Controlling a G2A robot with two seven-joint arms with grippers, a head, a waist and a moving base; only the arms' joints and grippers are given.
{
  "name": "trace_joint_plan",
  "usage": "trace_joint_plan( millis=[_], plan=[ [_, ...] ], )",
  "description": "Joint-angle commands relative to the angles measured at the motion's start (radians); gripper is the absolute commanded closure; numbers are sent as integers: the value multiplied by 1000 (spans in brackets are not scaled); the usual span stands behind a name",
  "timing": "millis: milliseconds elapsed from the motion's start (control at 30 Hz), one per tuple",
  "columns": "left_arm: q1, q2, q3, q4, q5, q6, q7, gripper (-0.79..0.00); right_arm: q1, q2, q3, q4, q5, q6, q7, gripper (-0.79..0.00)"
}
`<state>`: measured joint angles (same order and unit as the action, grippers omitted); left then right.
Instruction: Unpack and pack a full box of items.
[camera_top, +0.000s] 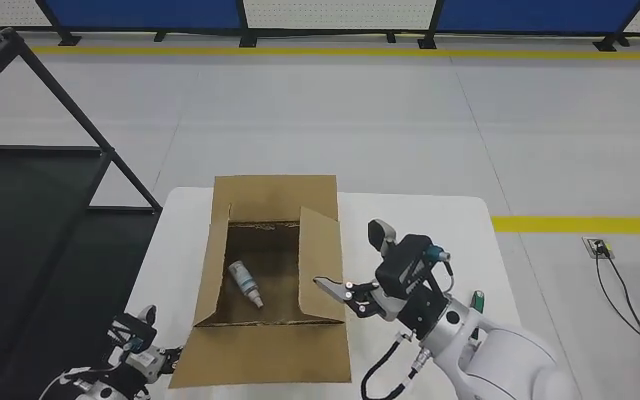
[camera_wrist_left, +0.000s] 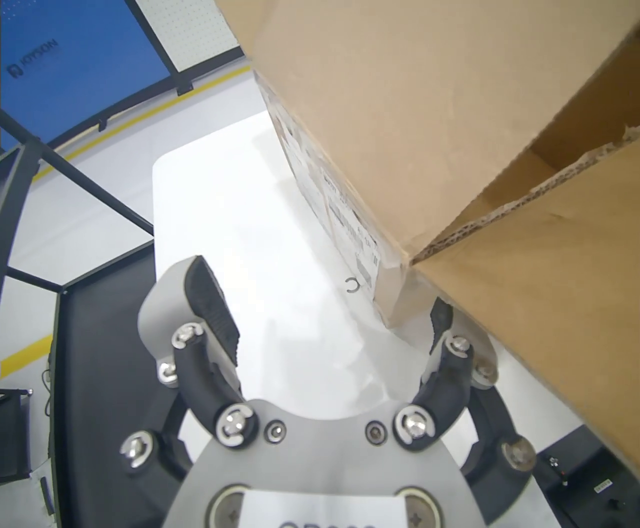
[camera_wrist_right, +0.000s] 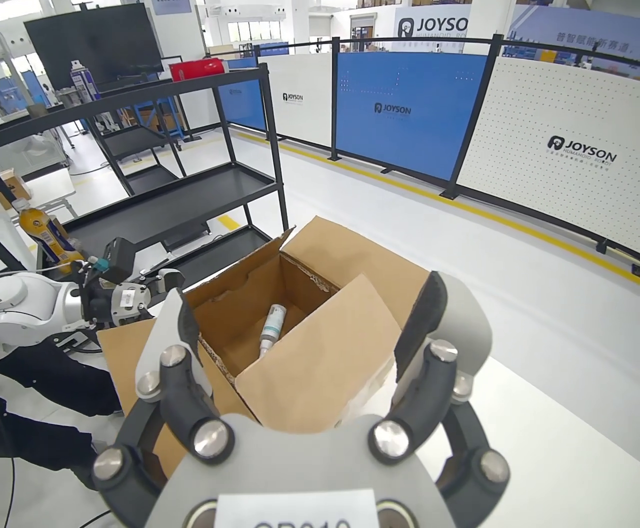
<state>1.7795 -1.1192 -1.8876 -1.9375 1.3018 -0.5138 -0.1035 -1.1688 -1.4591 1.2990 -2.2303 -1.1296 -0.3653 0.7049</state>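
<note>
The cardboard box (camera_top: 272, 198) stood open on the white desk (camera_top: 420, 215), and one small bottle (camera_top: 245, 283) lay on its bottom. I judge the unpacking nearly finished, or the packing hardly begun. I counted one box, one bottle and two claws. The left claw (camera_wrist_left: 320, 300) was spread beside a near box corner. The right claw (camera_wrist_right: 307, 300) was spread too, holding nothing.

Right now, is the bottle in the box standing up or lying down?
Lying down: the small white bottle rests on its side inside the brown cardboard box.
</note>
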Motion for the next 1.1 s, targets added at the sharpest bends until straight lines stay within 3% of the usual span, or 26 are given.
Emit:
trace_joint_plan(
  millis=[0,233,433,567,833,1067],
  plan=[
    [29,3,-38,-3,-16,-34,3,-785,6,2,-6,4,-3,3,6,-785],
    [162,10,-222,-35,-109,-190,73,-785,41,9,-18,29,11,5,21,-785],
    [229,-1,-305,-103,-268,-194,163,-785,60,15,-21,41,25,1,32,-785],
    [225,-5,-278,-175,-260,-138,133,-785,53,20,-15,36,32,-2,33,-785],
    [117,-5,-78,-274,-121,-6,23,-785,-14,35,13,-2,22,1,19,-785],
    [115,-4,-77,-273,-118,-1,18,-785,-23,44,-46,24,-50,-13,63,-785]
  ],
)
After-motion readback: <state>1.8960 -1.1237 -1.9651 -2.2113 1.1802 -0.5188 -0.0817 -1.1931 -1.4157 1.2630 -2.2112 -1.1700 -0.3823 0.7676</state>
